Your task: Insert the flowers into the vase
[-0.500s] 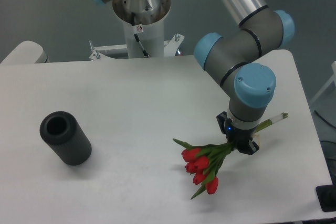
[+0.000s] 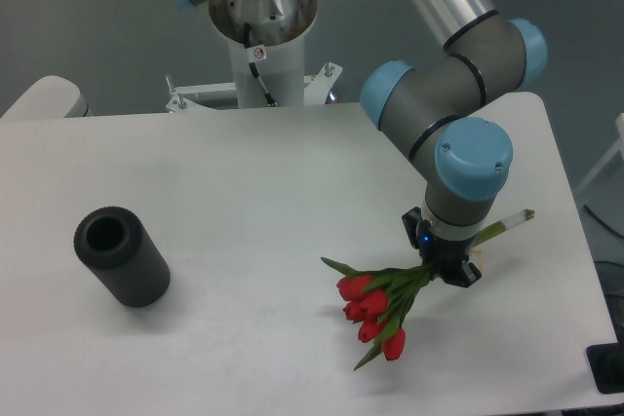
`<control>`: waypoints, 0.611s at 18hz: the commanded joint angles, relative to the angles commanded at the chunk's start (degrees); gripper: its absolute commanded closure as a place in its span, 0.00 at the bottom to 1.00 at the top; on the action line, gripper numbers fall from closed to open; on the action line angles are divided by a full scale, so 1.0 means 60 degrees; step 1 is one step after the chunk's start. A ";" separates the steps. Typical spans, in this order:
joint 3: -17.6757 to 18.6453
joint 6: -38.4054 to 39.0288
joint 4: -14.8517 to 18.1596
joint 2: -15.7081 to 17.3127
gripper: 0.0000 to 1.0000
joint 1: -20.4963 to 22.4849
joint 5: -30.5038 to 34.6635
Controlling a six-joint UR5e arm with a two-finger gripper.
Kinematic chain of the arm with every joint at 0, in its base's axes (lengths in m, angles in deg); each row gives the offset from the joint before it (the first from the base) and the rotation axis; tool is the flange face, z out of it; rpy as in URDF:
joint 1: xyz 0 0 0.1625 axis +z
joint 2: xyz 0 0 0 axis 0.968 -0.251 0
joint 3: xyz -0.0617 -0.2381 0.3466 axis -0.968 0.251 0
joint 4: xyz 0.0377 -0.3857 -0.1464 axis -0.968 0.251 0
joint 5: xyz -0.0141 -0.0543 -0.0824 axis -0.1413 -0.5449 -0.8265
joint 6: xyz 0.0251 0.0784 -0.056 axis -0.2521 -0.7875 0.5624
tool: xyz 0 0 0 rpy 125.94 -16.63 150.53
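The flowers (image 2: 375, 311), red tulips with green leaves, are held above the white table (image 2: 273, 202) at the front right, heads pointing to the front left. Their pale stems run up to the right and stick out past the arm's wrist. My gripper (image 2: 447, 268) is down over the stems just behind the leaves, and its fingers look closed around them. The vase (image 2: 121, 255), a matte black cylinder with a round hole at its top, stands at the left of the table, far from the gripper.
The arm's white base post (image 2: 261, 51) rises behind the table's back edge. The table's right edge runs close to the stem ends. A dark object (image 2: 609, 369) sits off the table at the lower right corner.
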 joint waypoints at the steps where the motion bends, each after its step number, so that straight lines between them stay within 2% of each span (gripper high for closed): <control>1: 0.0000 0.0000 0.0000 0.0000 0.83 0.0000 0.0015; 11: 0.0117 0.0087 0.0000 0.0059 0.84 -0.0087 -0.0073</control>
